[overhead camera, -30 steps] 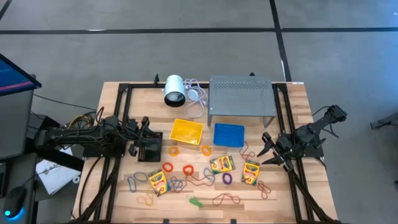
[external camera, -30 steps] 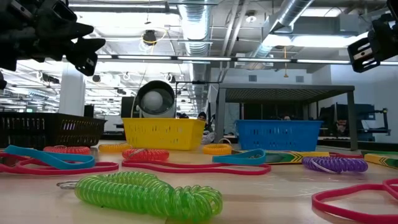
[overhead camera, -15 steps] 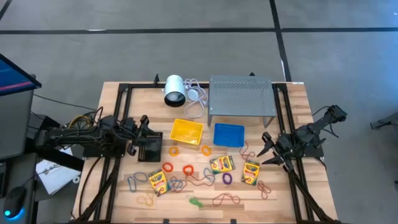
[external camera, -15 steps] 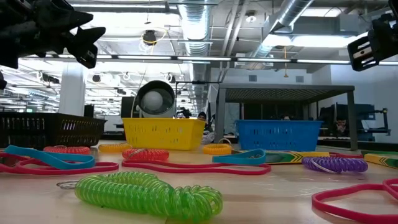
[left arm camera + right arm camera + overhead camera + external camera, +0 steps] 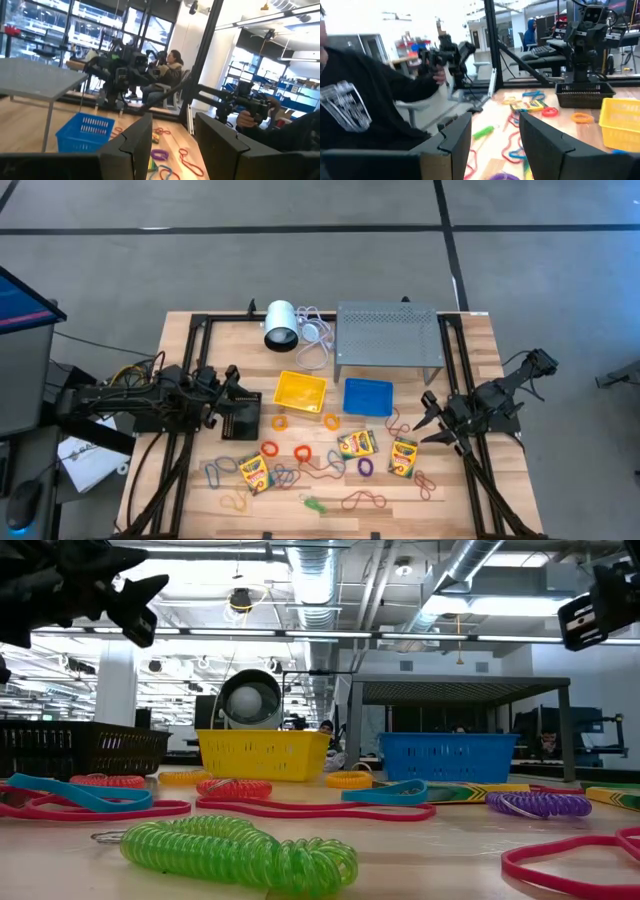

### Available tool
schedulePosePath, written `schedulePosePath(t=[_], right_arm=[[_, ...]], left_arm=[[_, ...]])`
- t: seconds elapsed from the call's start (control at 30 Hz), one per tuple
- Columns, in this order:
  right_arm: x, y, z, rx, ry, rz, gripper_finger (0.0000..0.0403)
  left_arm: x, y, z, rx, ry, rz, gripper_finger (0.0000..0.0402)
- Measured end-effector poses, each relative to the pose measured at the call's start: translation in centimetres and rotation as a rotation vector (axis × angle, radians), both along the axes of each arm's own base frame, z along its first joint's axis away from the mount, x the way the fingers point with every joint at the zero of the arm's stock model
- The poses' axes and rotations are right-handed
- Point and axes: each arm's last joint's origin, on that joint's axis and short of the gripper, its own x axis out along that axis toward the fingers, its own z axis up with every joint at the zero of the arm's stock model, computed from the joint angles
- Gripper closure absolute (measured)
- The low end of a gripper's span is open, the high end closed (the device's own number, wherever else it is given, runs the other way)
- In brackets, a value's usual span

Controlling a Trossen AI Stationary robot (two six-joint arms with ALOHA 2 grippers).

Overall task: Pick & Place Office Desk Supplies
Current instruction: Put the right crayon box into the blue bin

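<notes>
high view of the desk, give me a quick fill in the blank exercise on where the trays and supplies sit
1. The yellow tray sits directly left of the ____ tray.
2. The grey perforated rack stands just behind the blue tray, and the ____ cylinder lies to the rack's left.
3. The number of crayon boxes lying on the table is ____.
4. The green coil lies near the table's ____ edge.

Missing words: blue; white; three; front

a wooden table (image 5: 470,340) carries a white cylinder (image 5: 280,325) at eleven o'clock, a grey rack (image 5: 388,332) at one, yellow tray (image 5: 300,391) and blue tray (image 5: 367,396) mid-table, and crayon boxes (image 5: 356,444), rubber bands (image 5: 364,500) and rings (image 5: 302,453) toward six.
</notes>
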Motion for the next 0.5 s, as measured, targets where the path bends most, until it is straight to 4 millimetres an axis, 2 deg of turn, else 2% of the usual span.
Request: schedulePosePath(t=[0.5], right_arm=[[0.02, -0.15, 0.40, 0.024, -0.028, -0.045, 0.0242]], left_arm=[[-0.05, 0.00, 0.23, -0.020, -0.021, -0.002, 0.0257]])
